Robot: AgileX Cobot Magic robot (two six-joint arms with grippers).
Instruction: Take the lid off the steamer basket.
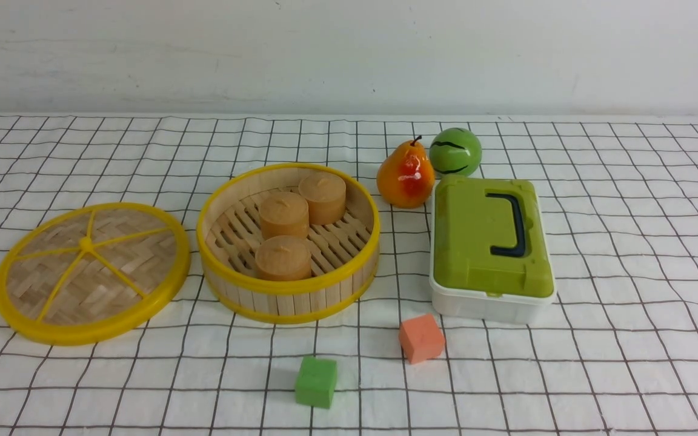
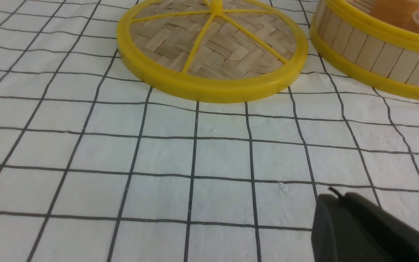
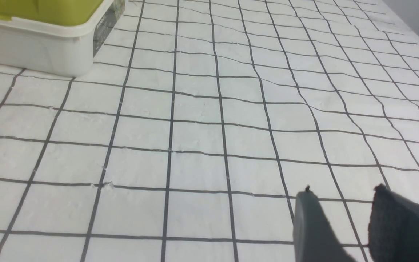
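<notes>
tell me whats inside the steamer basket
Three tan cylindrical blocks stand on the slatted floor of the open steamer basket. The floor beneath them and the near inner wall behind the front rim are hidden.

Matte black left gripper [image 2: 340,200], blunt rounded fingers [image 2: 362,229], thin dark strand [image 2: 334,190] at one tip, dark grey right gripper [image 3: 342,194], tapered fingers, rough-textured pad [image 3: 398,225] on one, small nub [image 3: 307,188] atop the other

The left wrist view's edge cuts off the steamer basket [image 2: 373,60] and the lid [image 2: 213,51].
</notes>
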